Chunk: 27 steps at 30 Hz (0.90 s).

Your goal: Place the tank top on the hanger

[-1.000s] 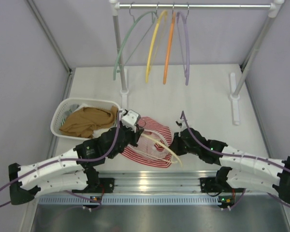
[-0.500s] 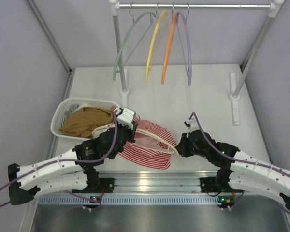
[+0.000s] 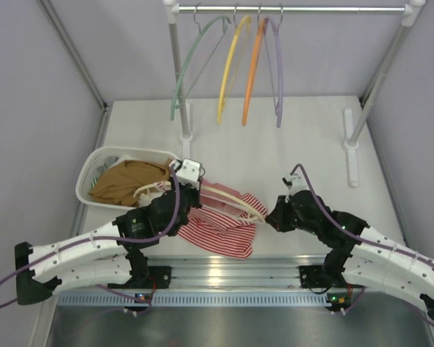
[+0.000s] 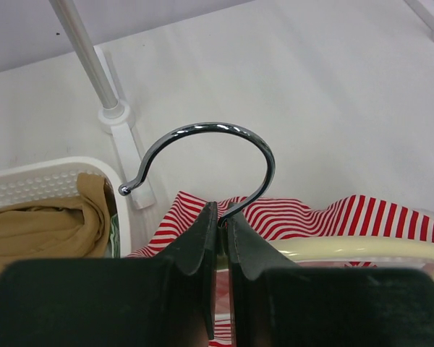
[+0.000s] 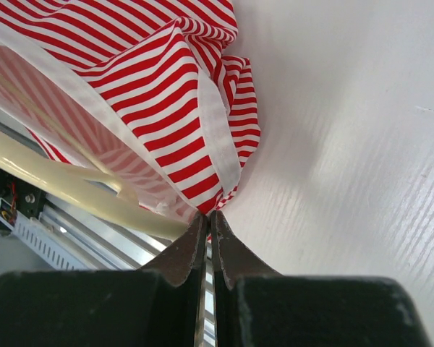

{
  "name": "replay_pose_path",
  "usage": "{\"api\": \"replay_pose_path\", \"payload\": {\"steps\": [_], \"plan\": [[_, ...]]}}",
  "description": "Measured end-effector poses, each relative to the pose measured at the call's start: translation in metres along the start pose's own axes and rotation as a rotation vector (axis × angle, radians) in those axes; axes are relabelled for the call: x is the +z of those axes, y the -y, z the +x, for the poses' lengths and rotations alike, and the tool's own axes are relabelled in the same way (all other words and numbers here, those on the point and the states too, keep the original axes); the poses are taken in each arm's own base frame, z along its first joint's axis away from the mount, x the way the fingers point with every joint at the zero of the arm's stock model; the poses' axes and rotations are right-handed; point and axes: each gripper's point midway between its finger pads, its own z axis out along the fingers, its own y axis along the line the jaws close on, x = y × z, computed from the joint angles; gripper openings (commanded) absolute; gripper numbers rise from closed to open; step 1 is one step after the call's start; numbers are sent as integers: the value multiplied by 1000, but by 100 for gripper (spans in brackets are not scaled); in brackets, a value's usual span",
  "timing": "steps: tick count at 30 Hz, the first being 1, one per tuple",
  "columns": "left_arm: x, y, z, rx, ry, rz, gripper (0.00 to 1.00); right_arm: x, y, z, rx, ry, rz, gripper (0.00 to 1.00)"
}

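Your left end effector (image 4: 220, 214) clamps the hanger (image 4: 362, 250) by its hook, your right end effector (image 5: 208, 217) pinches the tank top (image 5: 130, 72) (thin bite at its tips): tug hard and fabric slips free.

A matte white tabletop (image 3: 289, 144) is enclosed by plain lilac-grey walls (image 3: 36, 87) on the left, back and right. Near its far edge stands a garment rack (image 3: 296, 9): a silver metal bar on two grey posts with white feet. It carries four thin plastic hangers (image 3: 252, 72), green, yellow, orange and lilac. A ribbed aluminium rail (image 3: 224, 272) lines the near edge. The light is soft and even.
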Motion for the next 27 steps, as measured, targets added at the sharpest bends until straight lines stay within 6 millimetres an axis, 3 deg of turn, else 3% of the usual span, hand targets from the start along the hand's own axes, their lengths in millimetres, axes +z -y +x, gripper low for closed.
{"api": "replay_pose_path", "payload": {"steps": [21,27], "plan": [[1,-12,-2,-7,30,-71,0,-4,3,-2,9,-10,8,0],[-4,-17,-3,-25,49,-69,0,-9,-2,-17,11,-2,8,0]]}}
